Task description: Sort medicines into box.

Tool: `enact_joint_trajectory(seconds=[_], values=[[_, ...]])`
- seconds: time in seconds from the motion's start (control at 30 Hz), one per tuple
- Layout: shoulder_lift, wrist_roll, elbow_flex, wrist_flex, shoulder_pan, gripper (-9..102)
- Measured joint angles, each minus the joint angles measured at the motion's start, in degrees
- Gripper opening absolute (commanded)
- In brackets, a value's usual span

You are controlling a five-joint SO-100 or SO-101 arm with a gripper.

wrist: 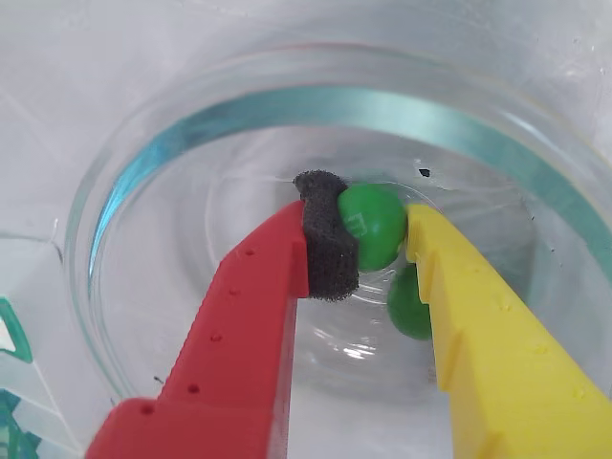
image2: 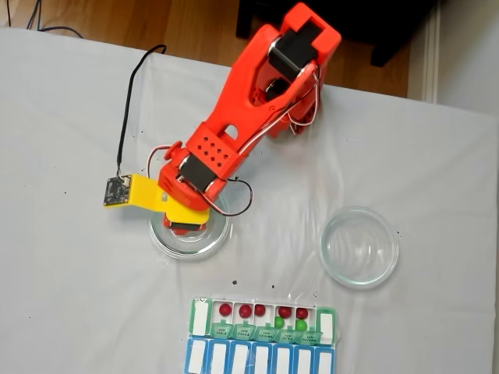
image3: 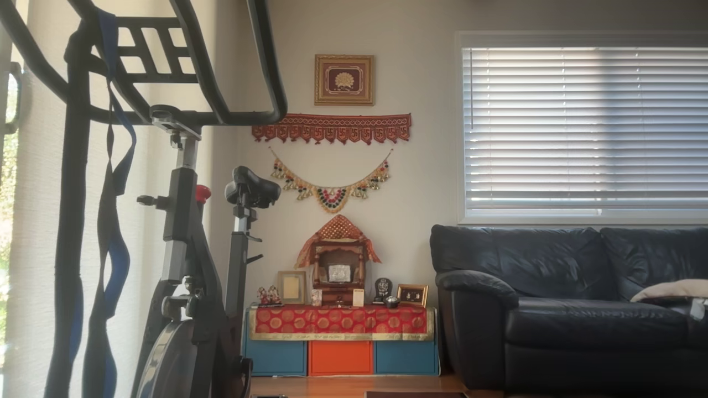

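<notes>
Down in the glass dish (wrist: 143, 182) — a green ball (wrist: 373, 225) pinched in the gripper (wrist: 368, 239), a second green ball (wrist: 409, 304) loose just beside it.

Foam pad on the red finger (wrist: 330, 249) presses one side, the bare yellow finger (wrist: 430, 249) touches the other — a closed hold on something glossy, round and slippery, so I'd judge a straight, slow lift clear of the curved rim is best, with no twisting. Over in the fixed view the green-lidded box (image2: 265, 321) sits near the table's front edge, well apart from the dish, with dark red balls (image2: 245, 311) and two green ones (image2: 278, 321) in its white compartments. Smooth clear glass, matte plastic fingers, white cloth.
</notes>
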Motion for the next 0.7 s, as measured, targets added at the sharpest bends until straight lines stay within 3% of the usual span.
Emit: enact_joint_trajectory(seconds=[0.4,0.7], values=[[8.7,7.4,-3.8,8.3,-4.9,1],[13.4,19.2,-9.8,10.5,-16.7,1]])
